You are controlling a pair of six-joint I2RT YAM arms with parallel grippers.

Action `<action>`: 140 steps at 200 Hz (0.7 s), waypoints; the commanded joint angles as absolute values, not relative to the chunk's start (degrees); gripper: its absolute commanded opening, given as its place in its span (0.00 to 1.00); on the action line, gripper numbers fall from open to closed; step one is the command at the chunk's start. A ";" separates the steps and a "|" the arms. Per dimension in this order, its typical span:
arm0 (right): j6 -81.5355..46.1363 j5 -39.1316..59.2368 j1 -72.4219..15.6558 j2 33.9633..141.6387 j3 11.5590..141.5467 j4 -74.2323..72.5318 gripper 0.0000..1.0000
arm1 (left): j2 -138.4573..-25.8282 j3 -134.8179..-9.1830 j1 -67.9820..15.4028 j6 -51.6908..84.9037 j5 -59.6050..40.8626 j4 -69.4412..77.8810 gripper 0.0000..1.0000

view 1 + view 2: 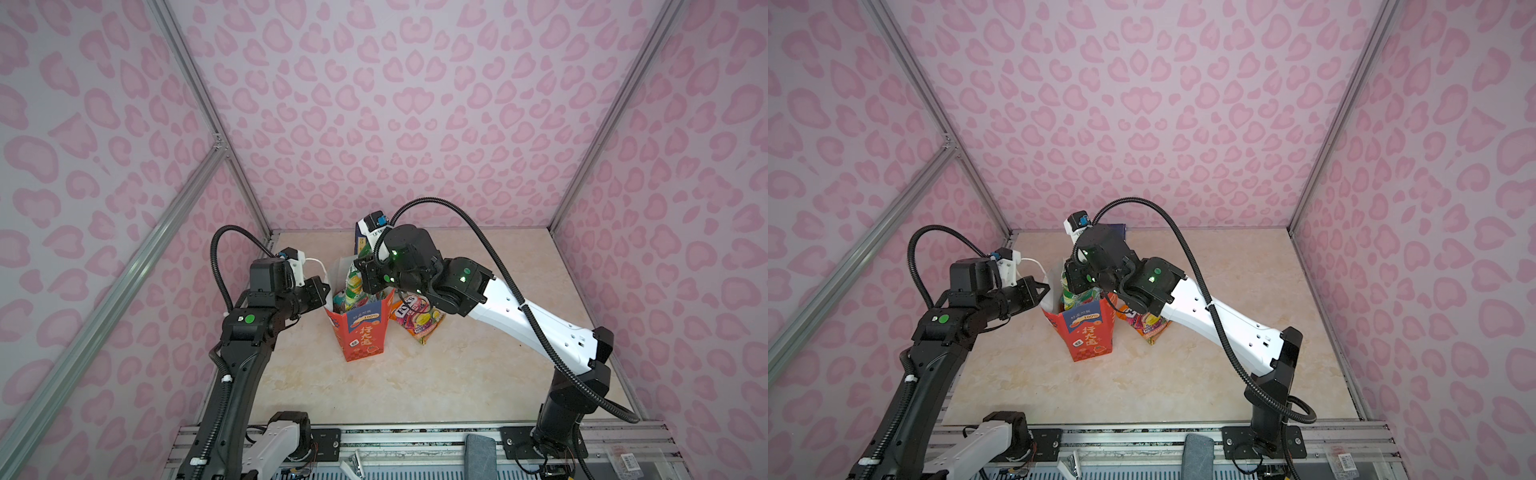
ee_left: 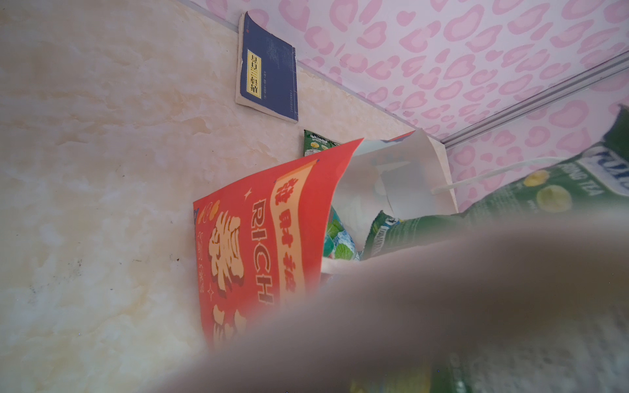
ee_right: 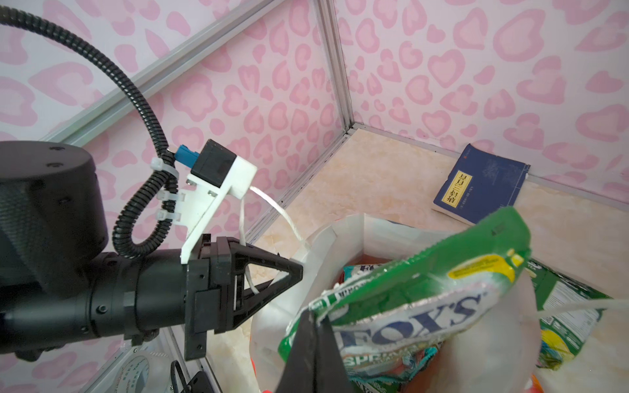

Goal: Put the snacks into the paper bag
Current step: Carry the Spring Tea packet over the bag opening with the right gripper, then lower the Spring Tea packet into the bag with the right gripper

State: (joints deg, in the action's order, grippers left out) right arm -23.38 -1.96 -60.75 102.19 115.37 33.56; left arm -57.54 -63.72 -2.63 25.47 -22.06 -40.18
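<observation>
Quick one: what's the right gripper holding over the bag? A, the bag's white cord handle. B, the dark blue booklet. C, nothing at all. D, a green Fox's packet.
D: the right gripper is shut on a green FOX'S packet above the open mouth of the paper bag.

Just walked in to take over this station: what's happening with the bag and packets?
The left gripper is pinched shut on the rim of the paper bag, holding it open. The right gripper grips a green FOX'S packet at the bag's mouth, not yet released. Other packets are already inside; a purple packet lies on the table beside the bag.
</observation>
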 commanded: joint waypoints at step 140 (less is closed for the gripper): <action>-28.56 -7.54 -61.26 103.21 107.59 30.37 0.00 | -57.07 -63.62 -2.63 25.42 -23.47 -35.13 0.06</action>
